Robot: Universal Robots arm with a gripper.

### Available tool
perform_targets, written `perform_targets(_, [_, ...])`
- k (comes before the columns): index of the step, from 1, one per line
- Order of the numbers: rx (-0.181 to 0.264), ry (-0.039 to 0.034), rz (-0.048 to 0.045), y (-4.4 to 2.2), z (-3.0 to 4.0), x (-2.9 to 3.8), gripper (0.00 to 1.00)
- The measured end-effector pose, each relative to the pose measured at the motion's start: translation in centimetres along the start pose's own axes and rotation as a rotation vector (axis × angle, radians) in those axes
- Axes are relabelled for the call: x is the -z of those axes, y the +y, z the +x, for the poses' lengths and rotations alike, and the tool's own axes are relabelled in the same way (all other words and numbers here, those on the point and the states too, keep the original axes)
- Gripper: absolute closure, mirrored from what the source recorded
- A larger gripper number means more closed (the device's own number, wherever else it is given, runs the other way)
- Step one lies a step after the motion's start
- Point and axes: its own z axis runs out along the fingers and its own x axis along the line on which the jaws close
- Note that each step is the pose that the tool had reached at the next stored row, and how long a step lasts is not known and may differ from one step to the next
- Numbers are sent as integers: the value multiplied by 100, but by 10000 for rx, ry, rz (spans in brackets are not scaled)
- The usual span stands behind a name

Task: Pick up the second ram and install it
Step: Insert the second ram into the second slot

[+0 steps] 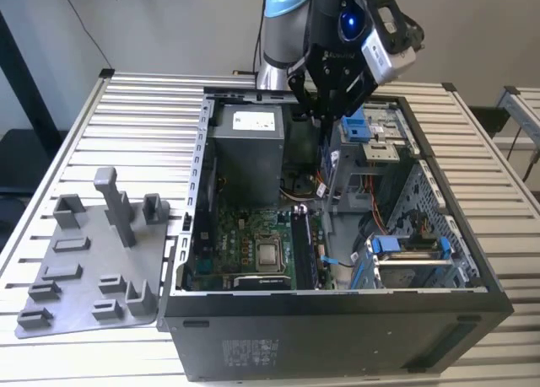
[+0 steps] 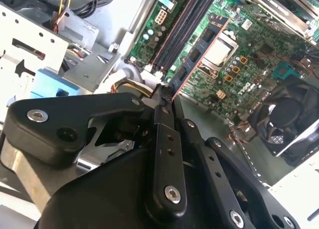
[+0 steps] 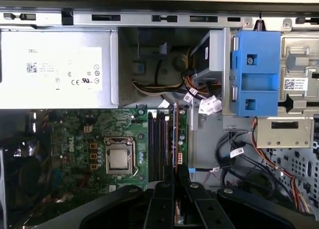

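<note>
1. Computer case: open, lying on a slatted table. The arm works down between its walls. Hazard, judged: sideways drift could knock a wall or the blue drive bracket.
2. Motherboard: green, on the case floor. Hazard, judged: a push made out of line would load the board or scrape the parts around the processor socket.
3. Gripper: fingers drawn narrow and clamped near the middle of the stick, seen in both wrist views. Hazard, judged: with only the middle gripped, either free end could tilt or slip.
4. Cable bundle: white-tagged leads near the stick's far end. Hazard, judged: a snag.
5. Memory slots: dark, parallel rows. Hazard, judged: notch or latches may be missed if the stick comes in skewed.
6. Second ram: lies crosswise in the fingertips, held clear above the board, its long edge parallel to and just beside the slots. Which slot it sits over cannot be told.
</note>
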Motion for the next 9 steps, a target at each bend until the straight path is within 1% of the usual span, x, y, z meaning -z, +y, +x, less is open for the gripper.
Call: perform_targets(9, [7,-4,181,8,7,-160,86])
